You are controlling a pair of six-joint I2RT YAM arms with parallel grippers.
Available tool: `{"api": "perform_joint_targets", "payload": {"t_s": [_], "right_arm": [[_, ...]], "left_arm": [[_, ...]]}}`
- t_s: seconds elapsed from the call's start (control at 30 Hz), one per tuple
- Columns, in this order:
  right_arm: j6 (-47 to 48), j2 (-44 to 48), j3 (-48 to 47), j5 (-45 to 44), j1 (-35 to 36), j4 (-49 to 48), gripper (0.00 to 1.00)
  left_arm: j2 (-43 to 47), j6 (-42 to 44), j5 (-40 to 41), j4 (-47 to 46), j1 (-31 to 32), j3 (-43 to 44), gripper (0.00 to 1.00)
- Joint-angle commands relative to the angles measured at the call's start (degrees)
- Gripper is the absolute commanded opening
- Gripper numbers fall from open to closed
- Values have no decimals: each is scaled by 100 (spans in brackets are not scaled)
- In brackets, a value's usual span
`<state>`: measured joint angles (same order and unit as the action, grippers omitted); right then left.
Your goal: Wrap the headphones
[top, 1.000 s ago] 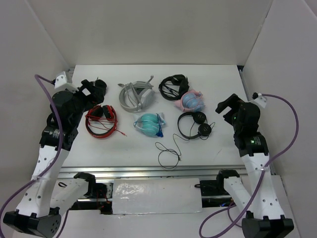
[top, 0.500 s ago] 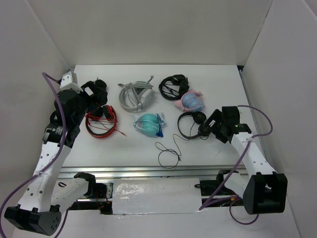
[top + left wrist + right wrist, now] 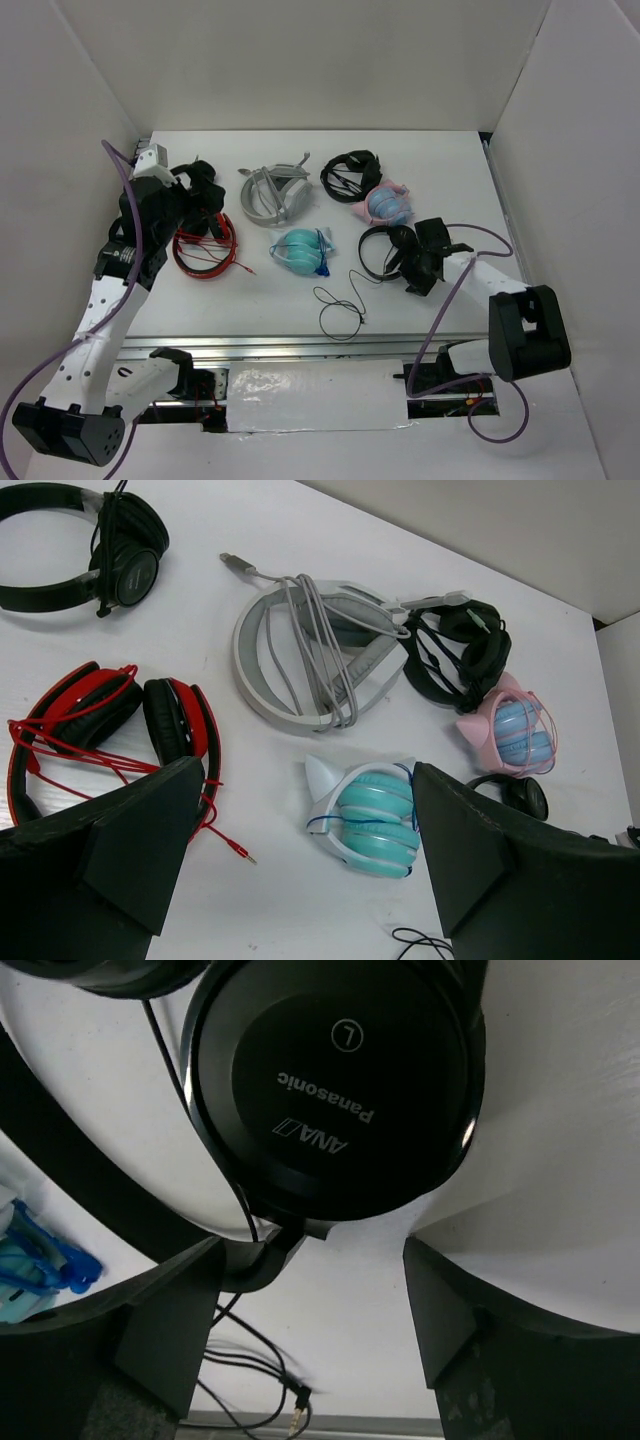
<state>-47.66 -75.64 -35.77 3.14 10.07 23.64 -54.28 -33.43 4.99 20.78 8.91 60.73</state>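
The headphones (image 3: 362, 252) are black with a thin headband and lie right of centre; their thin cable (image 3: 340, 315) trails in loose loops toward the front edge. My right gripper (image 3: 405, 260) is open, low over the earcups. In the right wrist view a round earcup (image 3: 335, 1090) marked "L Panasonic" sits just ahead of the open gripper (image 3: 315, 1305), with the cable and its plug (image 3: 297, 1418) below. My left gripper (image 3: 210, 190) is open and empty, high over the back left; its wrist view (image 3: 300, 870) catches an edge of the headphones (image 3: 512, 794).
Red-and-black headphones (image 3: 205, 240) and a chunkier black pair (image 3: 100, 550) lie at the left. Grey headphones (image 3: 272, 195), a wrapped black pair (image 3: 350, 172), pink cat-ear headphones (image 3: 387, 203) and teal cat-ear headphones (image 3: 302, 250) fill the middle. White walls enclose the table.
My right arm has swung in from the right and come down onto the headphones' earcups. My left gripper has shifted slightly right.
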Motion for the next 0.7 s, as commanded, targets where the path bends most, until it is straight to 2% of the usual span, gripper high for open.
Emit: {"api": "perform_joint_targets", "payload": {"t_s": [0.0, 0.13, 0.27, 0.4, 0.43, 0.47, 0.67], "right_arm": [[-322, -205, -246, -296, 48, -272, 76], [-463, -390, -308, -717, 92, -219, 61], [-464, -303, -352, -911, 232, -219, 36], [-464, 39, -509, -1210, 399, -44, 22], [-498, 240, -536, -1280, 469, -17, 7], [-542, 355, -554, -1402, 496, 35, 1], [-806, 1164, -616, -1535, 883, -17, 0]], "left_arm": [[32, 91, -86, -188, 6, 27, 99], [76, 65, -156, -258, 23, -17, 99], [-12, 56, -454, -346, 58, -17, 99], [-258, 47, -763, -486, 260, 35, 99], [-328, 56, -798, -521, 417, 53, 99], [-477, 47, -833, -539, 515, 88, 99], [-1321, -6, -1475, -820, 1191, 378, 99]]}}
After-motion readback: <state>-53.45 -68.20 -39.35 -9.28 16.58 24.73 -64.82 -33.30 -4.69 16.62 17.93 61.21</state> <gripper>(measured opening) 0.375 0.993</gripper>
